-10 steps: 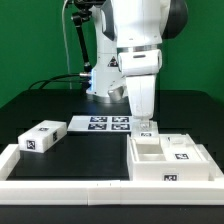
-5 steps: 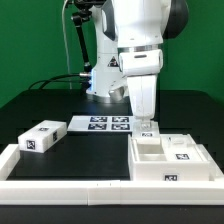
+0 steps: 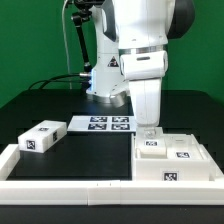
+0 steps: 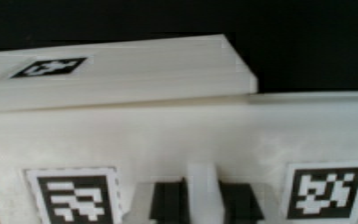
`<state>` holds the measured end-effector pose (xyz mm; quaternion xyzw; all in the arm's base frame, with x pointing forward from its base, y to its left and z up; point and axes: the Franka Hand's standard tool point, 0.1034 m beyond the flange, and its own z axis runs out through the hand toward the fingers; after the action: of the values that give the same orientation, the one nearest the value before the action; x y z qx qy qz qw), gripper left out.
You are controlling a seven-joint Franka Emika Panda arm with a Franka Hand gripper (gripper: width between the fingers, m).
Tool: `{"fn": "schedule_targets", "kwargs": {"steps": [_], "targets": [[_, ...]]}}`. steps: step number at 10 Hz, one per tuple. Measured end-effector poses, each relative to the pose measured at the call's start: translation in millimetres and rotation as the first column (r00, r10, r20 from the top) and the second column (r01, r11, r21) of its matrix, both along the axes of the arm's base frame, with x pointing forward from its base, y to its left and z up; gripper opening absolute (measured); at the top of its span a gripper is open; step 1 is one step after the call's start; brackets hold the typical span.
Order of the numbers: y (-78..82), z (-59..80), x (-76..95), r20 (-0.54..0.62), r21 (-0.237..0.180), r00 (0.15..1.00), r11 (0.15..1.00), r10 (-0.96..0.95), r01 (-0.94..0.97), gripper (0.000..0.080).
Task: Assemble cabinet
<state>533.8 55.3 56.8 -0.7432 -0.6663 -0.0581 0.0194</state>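
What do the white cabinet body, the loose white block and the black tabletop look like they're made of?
Cabinet body: probably hard plastic, matte white; its walls look even, thick and sharp-edged.
Loose block: likely the same matte white plastic, with matching colour and crisp edges.
Table: black and dull with no glare, perhaps cloth or a mat; the look leaves it open.
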Motion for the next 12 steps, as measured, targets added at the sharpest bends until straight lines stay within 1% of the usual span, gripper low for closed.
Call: {"fn": "schedule_targets", "kwargs": {"steps": [2, 4, 5, 10, 11, 12], "targets": [[-1.9, 0.3, 22.1, -0.01, 0.005, 1.0, 1.0, 0.0, 0.0, 0.007], [-3.0, 0.6, 36.8, 0.003, 0.011, 1.0, 1.0, 0.005, -0.005, 0.007], [-2.5, 1.0, 40.1, 0.007, 0.012, 1.0, 1.0, 0.004, -0.004, 0.007], [0.3, -0.4, 42.9, -0.03, 0.009, 0.999, 1.0, 0.021, -0.021, 0.0071], [0.4, -0.2, 43.2, -0.027, 0.009, 0.999, 1.0, 0.021, -0.021, 0.0136], [0.0, 0.2, 43.4, -0.027, 0.009, 0.999, 1.0, 0.021, -0.02, 0.0136]]}}
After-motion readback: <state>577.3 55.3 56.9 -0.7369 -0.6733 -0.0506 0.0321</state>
